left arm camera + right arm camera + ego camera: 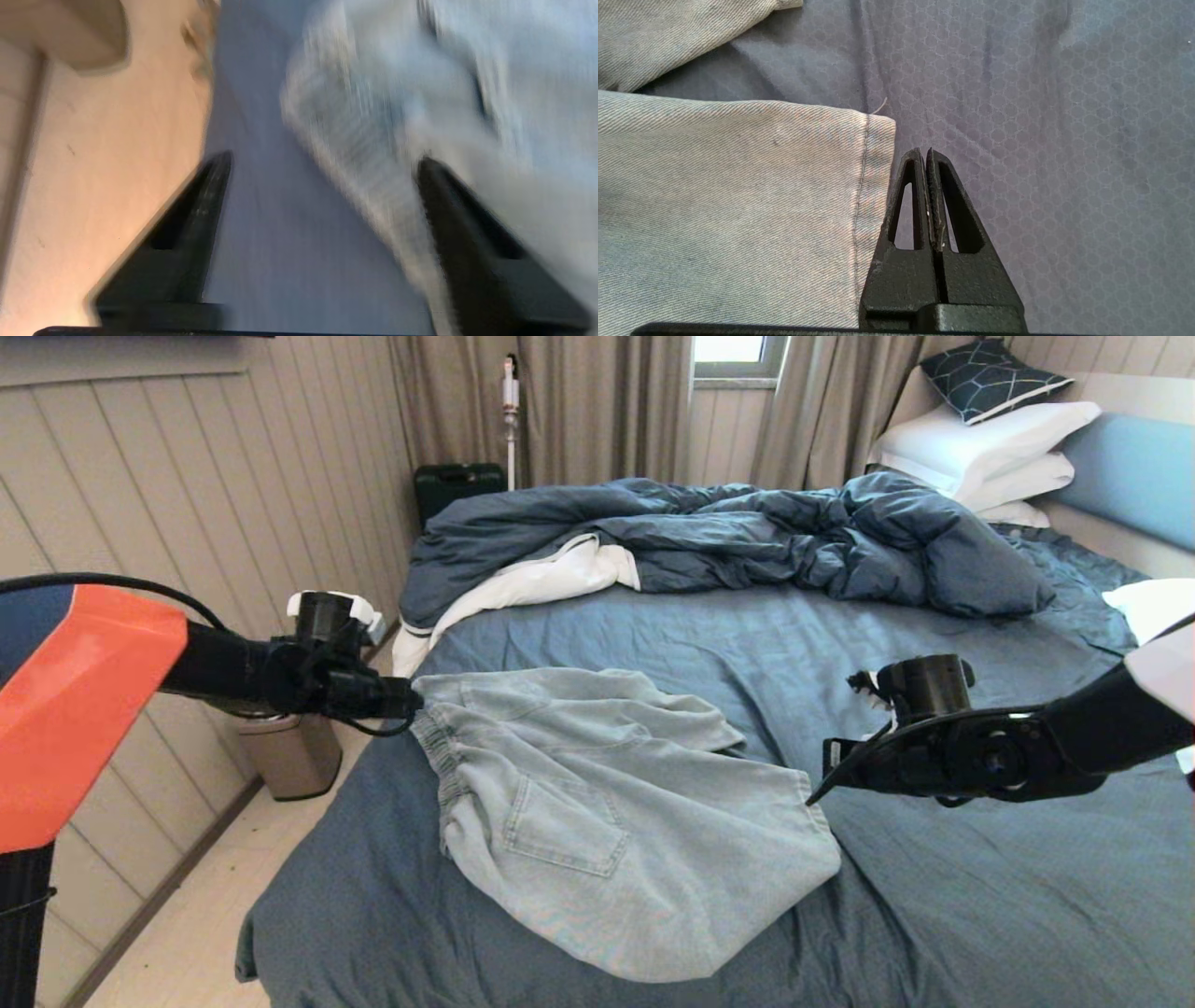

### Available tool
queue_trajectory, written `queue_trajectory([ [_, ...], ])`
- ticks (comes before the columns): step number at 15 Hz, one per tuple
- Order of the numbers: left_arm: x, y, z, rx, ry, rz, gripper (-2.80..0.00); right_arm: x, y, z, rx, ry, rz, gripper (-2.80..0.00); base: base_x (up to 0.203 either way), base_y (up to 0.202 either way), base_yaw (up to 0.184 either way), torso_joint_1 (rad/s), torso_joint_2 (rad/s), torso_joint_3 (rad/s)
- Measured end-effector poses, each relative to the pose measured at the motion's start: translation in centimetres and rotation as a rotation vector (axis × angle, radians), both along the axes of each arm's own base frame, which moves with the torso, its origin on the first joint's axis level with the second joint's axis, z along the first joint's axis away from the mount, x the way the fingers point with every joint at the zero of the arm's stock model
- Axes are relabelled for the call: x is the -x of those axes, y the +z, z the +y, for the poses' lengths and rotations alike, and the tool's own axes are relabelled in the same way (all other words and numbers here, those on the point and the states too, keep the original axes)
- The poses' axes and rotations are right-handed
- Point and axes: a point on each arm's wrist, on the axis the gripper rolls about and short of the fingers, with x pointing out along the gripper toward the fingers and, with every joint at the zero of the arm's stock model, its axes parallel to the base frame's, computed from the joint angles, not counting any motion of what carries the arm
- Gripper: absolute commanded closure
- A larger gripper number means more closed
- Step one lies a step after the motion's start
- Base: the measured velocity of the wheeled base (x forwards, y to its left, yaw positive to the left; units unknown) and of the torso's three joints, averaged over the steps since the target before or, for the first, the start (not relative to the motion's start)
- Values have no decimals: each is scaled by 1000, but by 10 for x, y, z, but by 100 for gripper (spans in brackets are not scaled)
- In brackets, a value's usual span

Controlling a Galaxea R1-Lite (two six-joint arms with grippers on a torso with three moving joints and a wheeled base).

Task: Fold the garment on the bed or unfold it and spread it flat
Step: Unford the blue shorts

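Pale blue denim shorts (597, 812) are lying on the slate-blue sheet of the bed (980, 896), toward the bed's left edge and nearer its foot than the headboard. The gathered elastic waistband (446, 765) is facing the left side; a patch pocket (565, 826) is showing face up. One leg is lying folded across the upper part, the other is spreading out toward the near right, its hem ending by the right gripper.

Left gripper (411, 700) is hovering at the waistband corner of the shorts, at the bed's left edge. In the left wrist view its fingers (201, 228) are standing wide apart with nothing clamped between them; the waistband is lying blurred under the gap.

Right gripper (822, 789) is sitting low over the sheet just beside the hem of the shorts' leg (871, 186). In the right wrist view its two fingers (920, 186) are pressed together, with no cloth between them; whether the tip is touching the hem cannot be told.

Behind the shorts a dark blue duvet with white lining (747, 541) is lying bunched across the bed. White pillows (980, 453) and a dark patterned cushion (990, 378) are stacked against the light blue headboard (1134, 476). A small bin (289, 756) is standing on the floor left of the bed.
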Motion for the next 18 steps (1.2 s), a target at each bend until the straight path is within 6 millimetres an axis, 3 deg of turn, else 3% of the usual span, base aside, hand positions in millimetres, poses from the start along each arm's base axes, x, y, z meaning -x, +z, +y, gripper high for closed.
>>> queue_trajectory([
  [4,52,-5,4,153,4,135,0,4,-3,1,-2,4,-14,0,0,0,0,0,0,0],
  [9,116,8,0,428,-37,261,0,12,-6,7,-3,19,-9,0,0,0,0,0,0,0],
  [13,124,0,-13,467,-76,313,0,17,-7,8,-3,23,-12,0,0,0,0,0,0,0],
  [14,123,-4,-18,465,-88,320,-280,17,-7,8,-2,23,-12,0,0,0,0,0,0,0],
  [18,127,-19,-36,449,-126,379,-280,18,-10,6,0,19,-14,0,0,0,0,0,0,0],
])
